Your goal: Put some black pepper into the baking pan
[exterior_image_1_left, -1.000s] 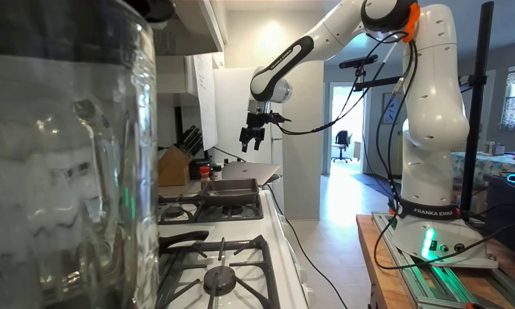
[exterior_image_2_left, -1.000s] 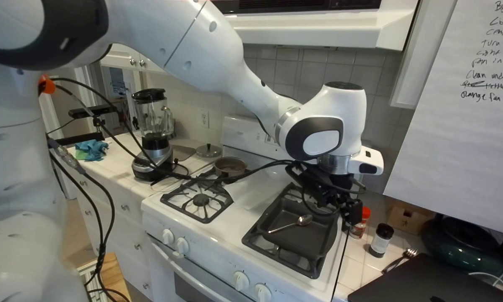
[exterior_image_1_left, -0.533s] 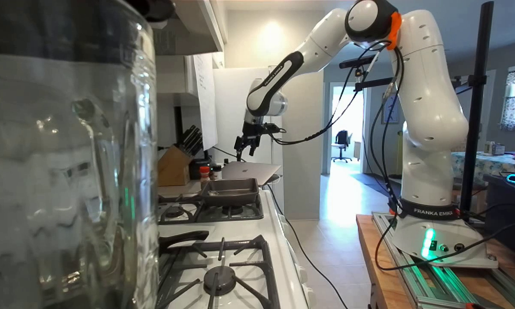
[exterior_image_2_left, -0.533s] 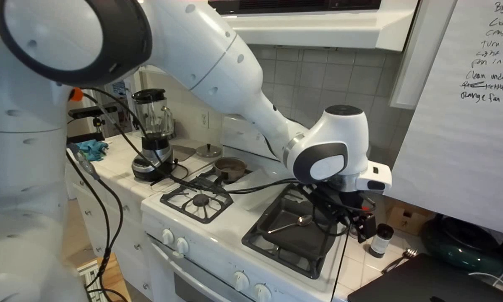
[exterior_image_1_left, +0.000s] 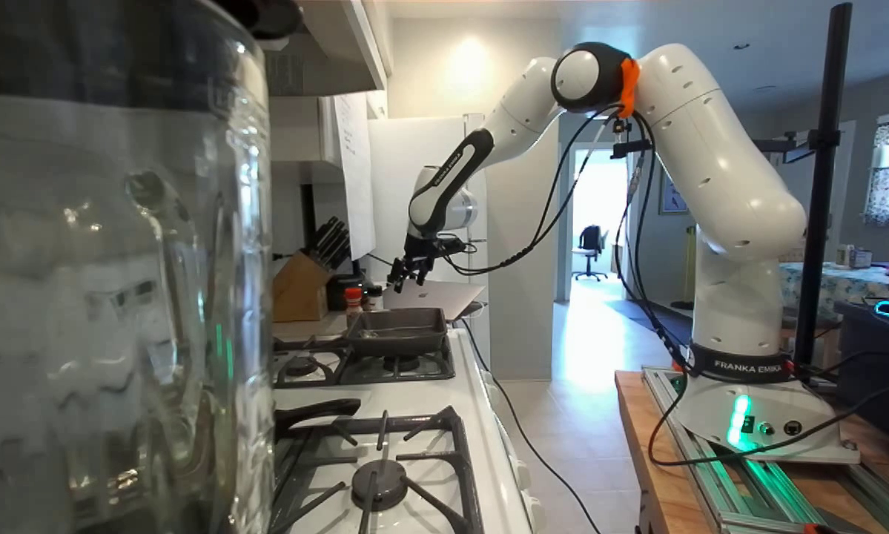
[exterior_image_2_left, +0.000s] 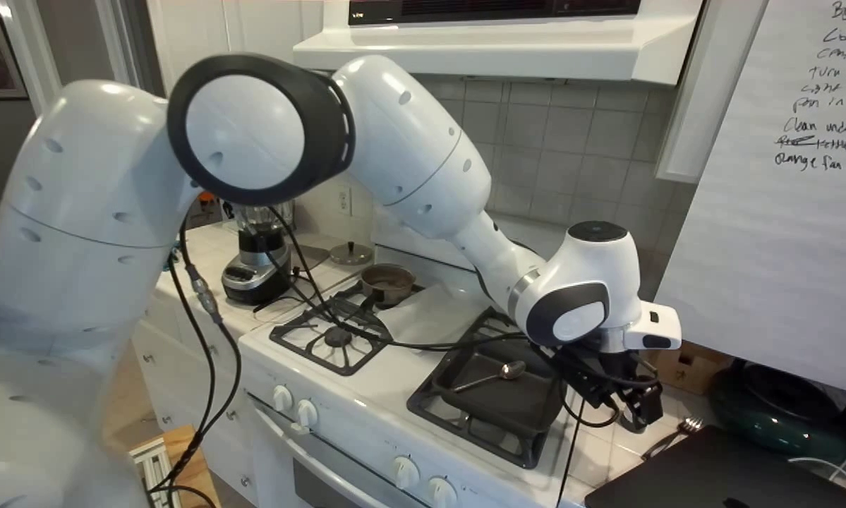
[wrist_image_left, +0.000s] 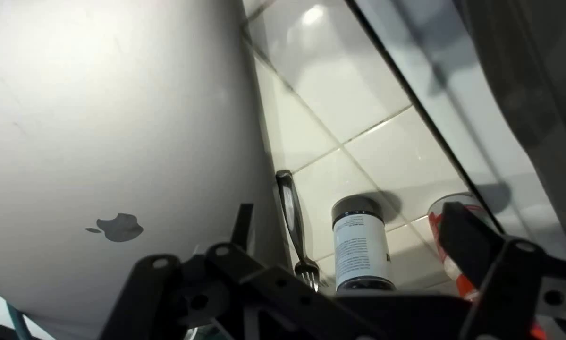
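Observation:
The black pepper (wrist_image_left: 362, 245) is a small shaker with a white label and dark contents, standing on the white tiled counter. In the wrist view it shows between my gripper's (wrist_image_left: 351, 219) widely spread fingers, and its top is hidden behind the gripper. I see no finger touching it. In an exterior view, my gripper (exterior_image_2_left: 641, 416) covers most of it. In an exterior view, its dark cap shows (exterior_image_1_left: 374, 291) below and left of my gripper (exterior_image_1_left: 407, 283). The baking pan (exterior_image_1_left: 400, 343) sits on the stove's burner grate; it also shows in an exterior view (exterior_image_2_left: 504, 406).
A red-capped shaker (wrist_image_left: 451, 268) stands by one finger, near the stove edge. A fork (wrist_image_left: 292, 212) lies beside the laptop (wrist_image_left: 169, 141). A spoon (exterior_image_2_left: 513, 370) lies in the pan. A green pot (exterior_image_2_left: 775, 423) and a hanging paper sheet (exterior_image_2_left: 768, 247) are near the arm.
The arm has reached forward and lowered. My gripper has come down past the pan's side toward the black pepper, which it now covers in an exterior view. The shakers and pan have not moved.

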